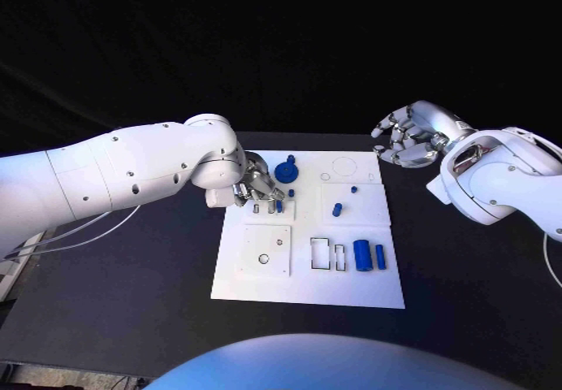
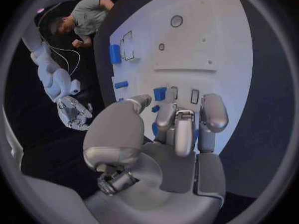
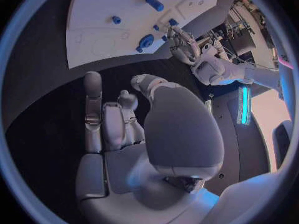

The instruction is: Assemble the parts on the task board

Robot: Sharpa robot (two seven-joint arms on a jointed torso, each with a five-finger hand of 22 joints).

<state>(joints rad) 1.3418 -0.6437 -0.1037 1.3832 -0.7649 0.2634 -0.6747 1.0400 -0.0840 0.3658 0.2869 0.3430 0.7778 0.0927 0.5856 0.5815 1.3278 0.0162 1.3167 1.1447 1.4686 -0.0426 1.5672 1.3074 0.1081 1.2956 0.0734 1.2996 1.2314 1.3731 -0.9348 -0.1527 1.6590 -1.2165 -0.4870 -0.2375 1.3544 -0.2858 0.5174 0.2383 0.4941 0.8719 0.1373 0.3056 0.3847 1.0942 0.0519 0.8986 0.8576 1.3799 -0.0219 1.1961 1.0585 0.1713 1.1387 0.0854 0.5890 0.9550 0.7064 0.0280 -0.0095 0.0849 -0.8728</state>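
Note:
The white task board [image 1: 307,288] lies in the middle of the black table. My left hand [image 1: 257,190] hovers over the board's far left part, fingers bent down beside a round blue part [image 1: 287,172]; nothing shows between thumb and fingers [image 2: 181,127]. Small blue parts [image 1: 337,210] stand mid-board, and two blue cylinders [image 1: 370,255] lie near the right edge. One blue part [image 2: 160,93] sits just past my left fingertips. My right hand [image 1: 406,136] hangs above the table off the board's far right corner, fingers partly curled and holding nothing [image 3: 118,124].
The board has a square plate with a round hole [image 1: 265,258] and empty rectangular slots [image 1: 320,253] near its front. Bare black table [image 1: 469,284] surrounds the board. A cable [image 1: 82,231] runs under my left arm.

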